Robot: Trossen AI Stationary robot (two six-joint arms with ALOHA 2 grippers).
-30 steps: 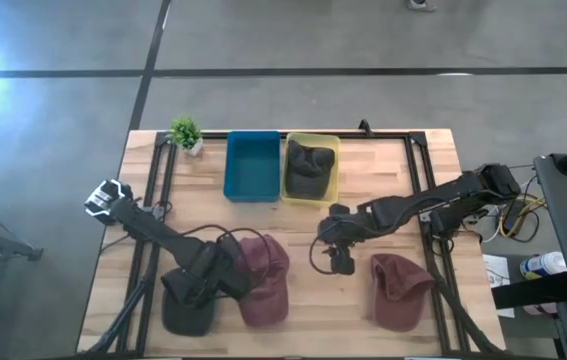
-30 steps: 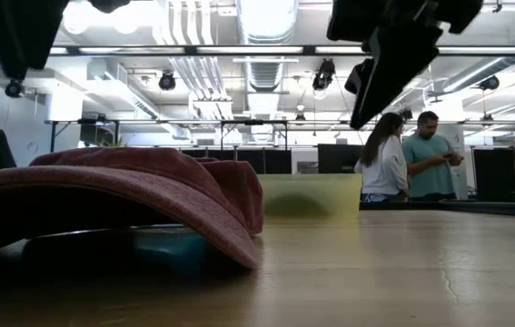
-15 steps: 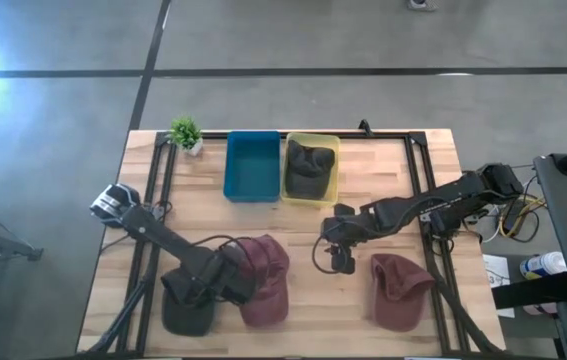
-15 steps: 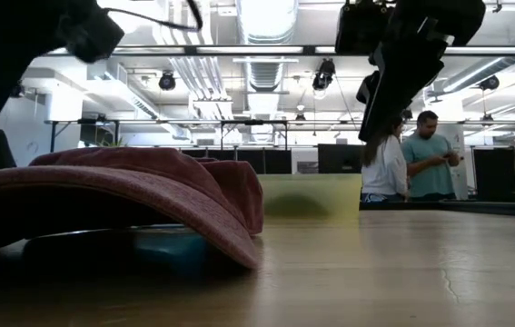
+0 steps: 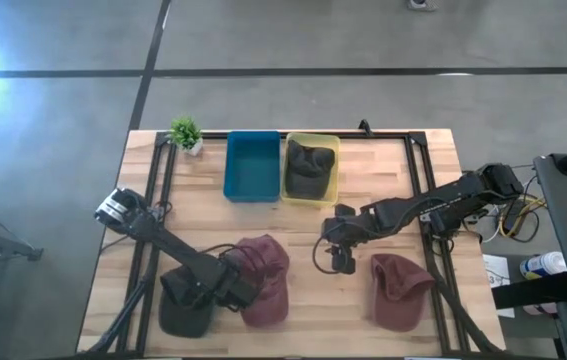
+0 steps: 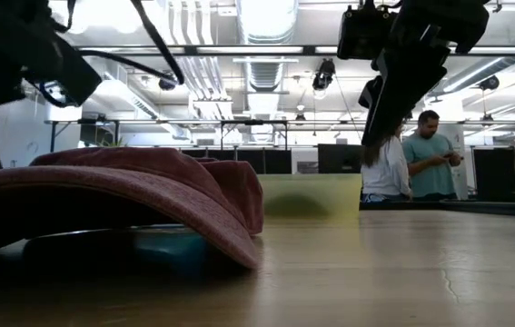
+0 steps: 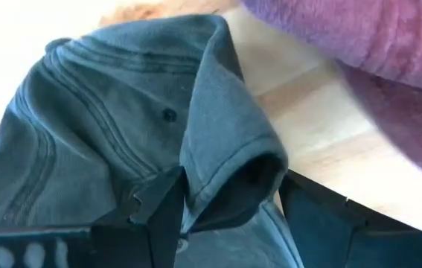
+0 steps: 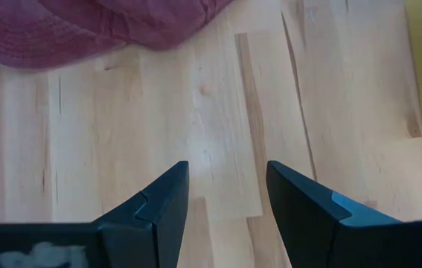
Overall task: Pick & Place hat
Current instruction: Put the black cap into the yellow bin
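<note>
Now left tool [image 7: 225,195] around dark hat [image 7: 121,126] fold.

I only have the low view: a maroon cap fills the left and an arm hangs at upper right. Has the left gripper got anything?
Observer: Not yet. In the left wrist view the left gripper has a fold of the dark grey cap between its open fingers.
Operator: Where is that cap on the table?
Observer: At the front left, beside the maroon cap, as the high view shows.
Operator: And the right gripper?
Observer: The right gripper is open and empty over bare wood, between the two maroon caps.
Operator: Is the yellow bin free?
Observer: No, a dark hat already lies in the yellow bin; the blue bin beside it looks empty.
</note>
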